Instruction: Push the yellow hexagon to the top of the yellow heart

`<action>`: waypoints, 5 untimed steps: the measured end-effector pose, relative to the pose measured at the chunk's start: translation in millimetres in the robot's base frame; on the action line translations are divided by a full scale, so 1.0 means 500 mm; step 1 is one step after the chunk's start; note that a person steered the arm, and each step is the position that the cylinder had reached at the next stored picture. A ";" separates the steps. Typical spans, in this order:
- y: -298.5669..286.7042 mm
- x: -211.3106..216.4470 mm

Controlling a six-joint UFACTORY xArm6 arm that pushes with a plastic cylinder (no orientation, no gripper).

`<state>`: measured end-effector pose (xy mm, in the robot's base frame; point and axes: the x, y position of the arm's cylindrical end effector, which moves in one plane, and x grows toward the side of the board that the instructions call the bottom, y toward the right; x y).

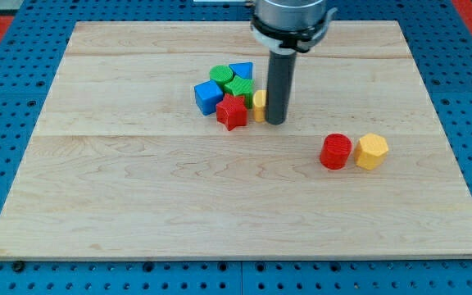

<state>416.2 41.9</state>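
Note:
The yellow hexagon (371,151) lies at the view's right, touching or nearly touching a red cylinder (336,152) on its left. The yellow heart (259,104) sits in the cluster near the board's middle top, mostly hidden behind my rod. My tip (275,120) rests right against the heart's right side, far to the left of the hexagon.
The cluster beside the heart holds a red star (231,112), a blue cube (208,97), a green cylinder (220,75), a green star-like block (238,86) and a blue triangular block (242,70). The wooden board (138,205) sits on a blue pegboard.

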 end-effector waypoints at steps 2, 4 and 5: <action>0.063 0.006; 0.348 0.010; 0.450 0.146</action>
<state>489.2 267.1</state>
